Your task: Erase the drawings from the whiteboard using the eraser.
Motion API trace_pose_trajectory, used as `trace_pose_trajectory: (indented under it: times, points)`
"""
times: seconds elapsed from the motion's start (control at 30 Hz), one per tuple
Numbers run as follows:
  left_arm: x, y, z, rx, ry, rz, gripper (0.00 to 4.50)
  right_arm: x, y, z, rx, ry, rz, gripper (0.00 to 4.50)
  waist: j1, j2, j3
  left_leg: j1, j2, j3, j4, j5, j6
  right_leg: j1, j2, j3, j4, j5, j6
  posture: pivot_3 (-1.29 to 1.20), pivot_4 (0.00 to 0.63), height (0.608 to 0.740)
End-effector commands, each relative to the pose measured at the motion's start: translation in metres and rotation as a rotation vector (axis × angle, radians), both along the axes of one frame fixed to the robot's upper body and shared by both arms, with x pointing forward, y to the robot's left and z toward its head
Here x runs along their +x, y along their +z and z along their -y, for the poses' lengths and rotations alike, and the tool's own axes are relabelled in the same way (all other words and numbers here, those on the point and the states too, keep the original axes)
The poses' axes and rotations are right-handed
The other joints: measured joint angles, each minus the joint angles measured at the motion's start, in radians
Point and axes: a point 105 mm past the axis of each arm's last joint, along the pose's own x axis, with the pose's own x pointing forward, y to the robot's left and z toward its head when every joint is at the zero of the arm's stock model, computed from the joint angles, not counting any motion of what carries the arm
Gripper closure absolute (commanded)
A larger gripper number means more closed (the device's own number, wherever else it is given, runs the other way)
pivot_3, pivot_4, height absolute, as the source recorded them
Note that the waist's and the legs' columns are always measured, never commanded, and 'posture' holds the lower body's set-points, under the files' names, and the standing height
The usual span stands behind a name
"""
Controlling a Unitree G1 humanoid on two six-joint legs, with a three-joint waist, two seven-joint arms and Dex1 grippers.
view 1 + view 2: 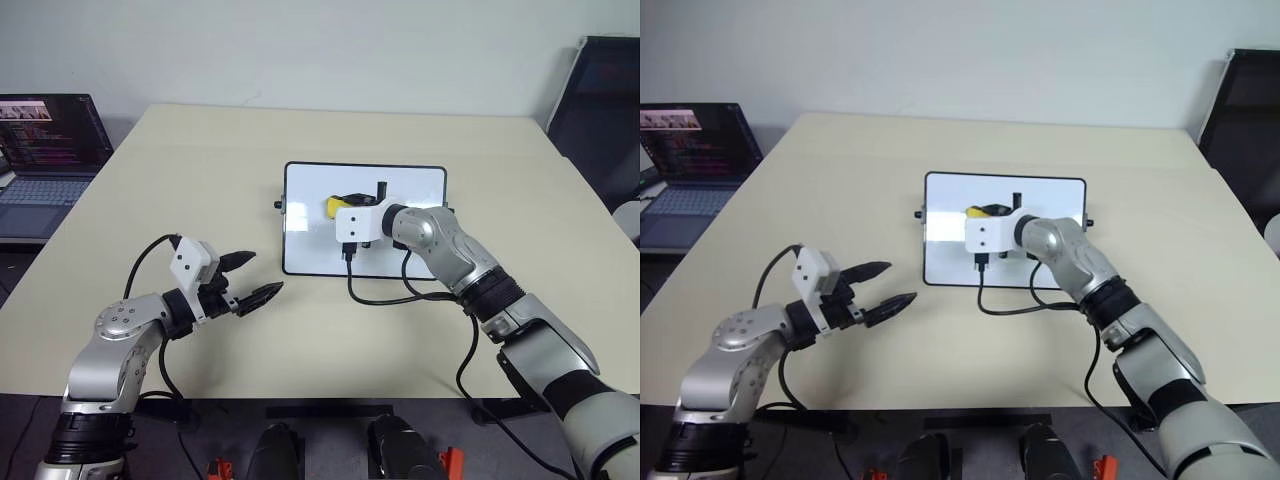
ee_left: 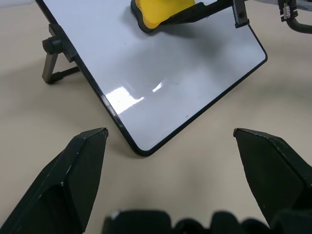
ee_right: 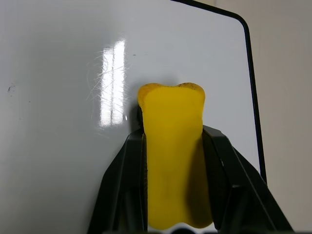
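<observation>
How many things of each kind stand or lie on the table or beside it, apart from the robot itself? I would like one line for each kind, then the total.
whiteboard: 1
eraser: 1
laptop: 1
chair: 1
Total: 4

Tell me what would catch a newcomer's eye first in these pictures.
The yellow eraser, clamped in the right gripper, stands out against the whiteboard at the table's middle; the board's visible face looks wiped clean, with only faint smudges. Next comes the left gripper, open above the table short of the board, and an open laptop beyond the table's left edge.
</observation>
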Motion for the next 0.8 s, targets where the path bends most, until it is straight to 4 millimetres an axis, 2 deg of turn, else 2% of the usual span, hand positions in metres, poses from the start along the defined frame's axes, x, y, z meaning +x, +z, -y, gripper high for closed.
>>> trace_pose_trajectory:
  times: [0.03,0.1,0.2,0.27,0.37,0.5,0.67,0.8]
  points:
    - [0.002,0.014,0.011,-0.007,-0.049,0.055,0.00,-0.005,0.016,0.004,0.123,-0.019,0.007,3.36,0.001,0.000,0.000,-0.001,0.000,0.000,-0.002,0.000,0.000,-0.001,0.000,0.000,0.000,0.000,0.000,0.00,0.150,0.740]
    - [0.002,0.021,0.023,-0.010,-0.102,0.068,0.00,-0.013,0.029,0.014,0.290,-0.062,-0.032,3.36,0.005,0.000,0.000,-0.002,0.000,-0.001,-0.004,0.000,0.000,-0.002,0.001,-0.001,0.000,-0.001,0.000,0.00,0.150,0.740]
    - [0.000,0.033,0.047,-0.003,-0.216,0.087,0.00,-0.035,0.047,0.043,0.611,-0.173,-0.120,3.36,0.016,0.000,0.000,-0.005,0.000,-0.002,-0.004,-0.002,-0.002,-0.003,0.000,-0.002,0.000,0.000,0.003,0.00,0.150,0.740]
    - [0.000,0.038,0.054,0.001,-0.262,0.097,0.00,-0.048,0.053,0.056,0.776,-0.230,-0.168,3.36,0.022,0.000,0.000,-0.006,0.000,-0.002,-0.004,-0.003,-0.004,-0.005,0.001,-0.003,0.000,0.000,0.004,0.00,0.150,0.740]
    - [-0.001,0.047,0.071,0.013,-0.353,0.113,0.00,-0.067,0.055,0.089,1.005,-0.381,-0.212,3.36,0.023,0.001,0.001,-0.006,0.000,-0.002,-0.005,-0.003,-0.005,-0.005,0.001,-0.003,0.001,0.000,0.003,0.00,0.150,0.740]
    - [-0.005,0.059,0.102,0.020,-0.519,0.132,0.00,-0.094,0.037,0.142,1.131,-0.619,-0.226,3.36,0.031,0.001,0.001,-0.006,0.000,-0.003,-0.004,-0.003,-0.005,-0.004,0.001,-0.003,0.000,-0.002,0.002,0.00,0.150,0.740]
    - [-0.007,0.064,0.141,0.065,-0.704,0.139,0.00,-0.116,-0.002,0.204,1.172,-0.930,-0.257,3.36,0.032,0.001,0.000,-0.005,-0.001,-0.001,-0.001,-0.003,-0.005,-0.003,0.000,-0.001,-0.001,-0.006,0.003,0.00,0.150,0.740]
    - [-0.006,0.063,0.168,0.117,-0.818,0.129,0.00,-0.118,-0.029,0.230,1.197,-1.066,-0.318,3.36,0.020,0.001,0.000,-0.003,-0.001,-0.001,-0.001,-0.003,-0.004,-0.002,0.000,-0.001,0.000,-0.005,0.003,0.00,0.150,0.740]
